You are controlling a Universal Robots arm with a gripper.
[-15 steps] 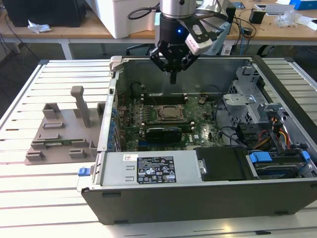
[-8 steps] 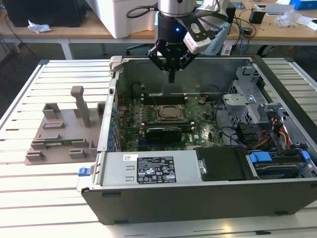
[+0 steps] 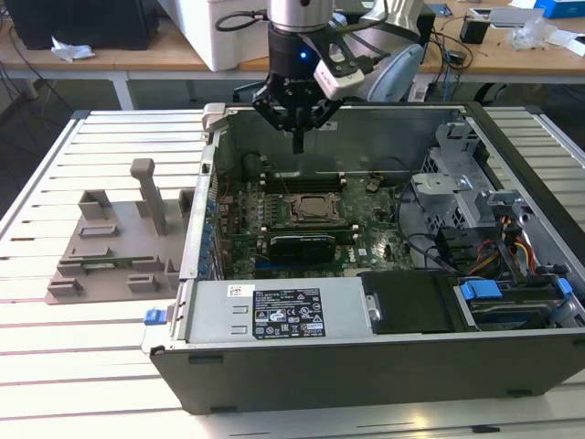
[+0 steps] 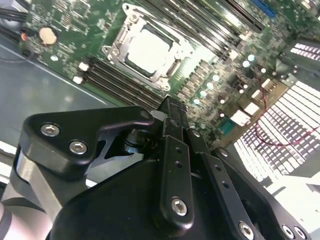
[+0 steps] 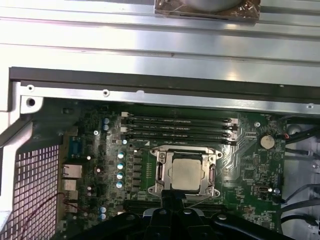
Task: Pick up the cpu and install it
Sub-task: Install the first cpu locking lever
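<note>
**CPU seated in the socket, gripper hanging above it**

You have the cpu (image 5: 186,172) lying flat inside the socket frame (image 5: 161,172) on the motherboard (image 5: 100,150), a little below the middle of the first wrist view. It sits square to the frame, which is how a chip must lie for its contacts to meet the socket. In the second wrist view it shows as a pale square in the upper middle of the frame, beside the dark memory slots (image 4: 117,80).

Your gripper (image 3: 297,137) hangs above the board in the upper middle of the exterior view, inside the open computer case (image 3: 366,357). Its fingers (image 4: 172,107) come together to a narrow point with nothing between them; I judge it closed and empty, and apart from the chip. That fits a cpu already set down rather than carried.

The case lies on its side on the slatted bench (image 3: 91,366), so the board faces up and the arm can reach it from overhead. At the exterior view's left, a grey plastic block (image 3: 119,242) with upright posts stands on the bench, right beside the case.
</note>
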